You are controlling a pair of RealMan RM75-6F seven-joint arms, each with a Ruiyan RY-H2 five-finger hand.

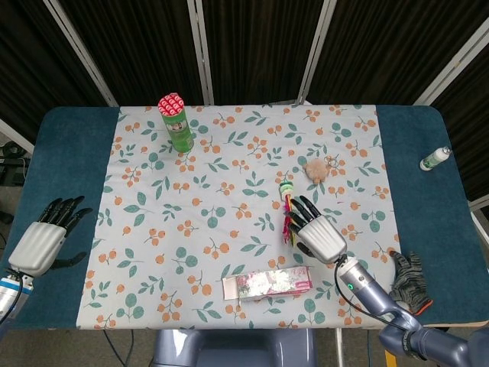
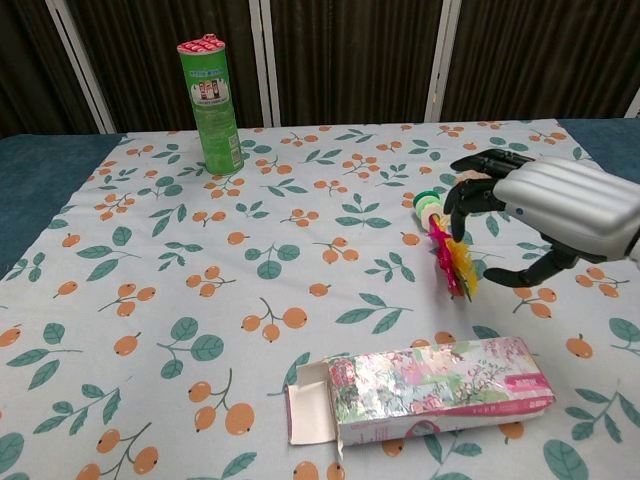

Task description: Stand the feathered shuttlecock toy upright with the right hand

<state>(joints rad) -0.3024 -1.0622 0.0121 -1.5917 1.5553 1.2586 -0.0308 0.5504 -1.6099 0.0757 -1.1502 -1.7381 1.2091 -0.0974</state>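
The shuttlecock toy (image 1: 286,205) (image 2: 446,247) lies flat on the floral cloth, its green and white base pointing away from me and its pink and yellow feathers toward me. My right hand (image 1: 315,233) (image 2: 556,208) hovers just right of the feathers, fingers spread and curved, holding nothing. Its fingertips (image 2: 460,200) reach over the toy near its base. My left hand (image 1: 46,236) hovers open at the table's left edge over the blue surface, seen only in the head view.
A pink floral box (image 1: 267,283) (image 2: 430,390) with an open flap lies just in front of the toy. A fuzzy tan ball (image 1: 315,169) sits behind it. A green canister (image 1: 176,122) (image 2: 211,105) stands far left. A small bottle (image 1: 434,160) and dark glove (image 1: 407,273) lie right.
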